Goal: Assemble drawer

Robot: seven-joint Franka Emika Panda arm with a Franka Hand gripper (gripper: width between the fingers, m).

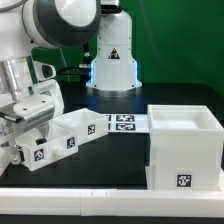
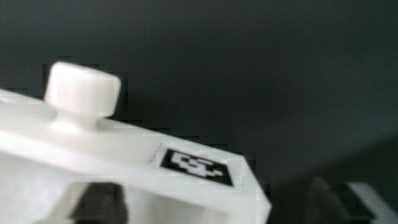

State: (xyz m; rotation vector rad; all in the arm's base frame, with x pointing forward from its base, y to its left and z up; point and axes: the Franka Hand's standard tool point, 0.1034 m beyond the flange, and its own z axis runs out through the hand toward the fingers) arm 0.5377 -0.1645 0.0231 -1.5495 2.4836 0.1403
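**Jaws astride the tray wall next to the knobbed one**

The smooth white plastic tray [image 1: 40, 150], with a rounded peg-like knob [image 2: 80, 90] and a square black-and-white tag [image 2: 199, 165], sits near the matte black table's [image 1: 120, 175] front corner at the exterior view's left. The boxy hollow casing [image 1: 185, 145] stands along the front edge. The arm is bent downward, and the gripper's [image 2: 222, 205] fingers are apart, straddling the wall next to the tray's knob wall.

Smooth white plastic tray [image 1: 85, 125] and casing [image 1: 185, 150]; matt black table [image 1: 110, 165].

Marker board [image 1: 126, 122] on blk table [image 1: 180, 95] (white rail [image 1: 70, 193] at front edge)
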